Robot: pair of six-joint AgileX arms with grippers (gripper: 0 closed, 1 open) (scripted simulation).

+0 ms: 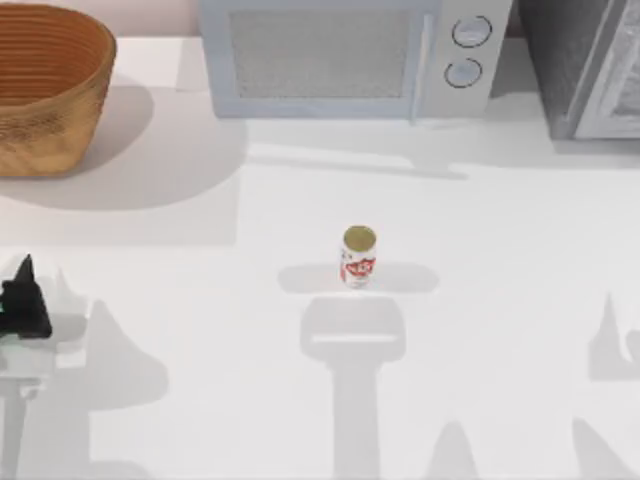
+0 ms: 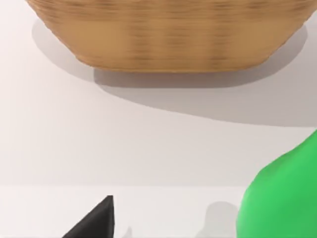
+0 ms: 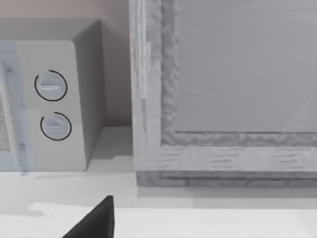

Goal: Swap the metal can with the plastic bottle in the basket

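Basket (image 1: 45, 85) at ten o'clock on the tabletop (image 1: 500, 230), contents not visible. Metal can (image 1: 358, 256) upright at centre, open room around. Left claw (image 1: 25, 300) at nine o'clock, holding plastic bottle (image 2: 285, 196).

The left gripper (image 1: 24, 300) is matte black with pointed fingers on a white arm.

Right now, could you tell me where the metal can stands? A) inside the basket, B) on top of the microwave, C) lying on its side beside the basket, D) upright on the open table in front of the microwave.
D: the top view shows the metal can upright on the bare table, nearer than the microwave and well apart from the basket at the far left.
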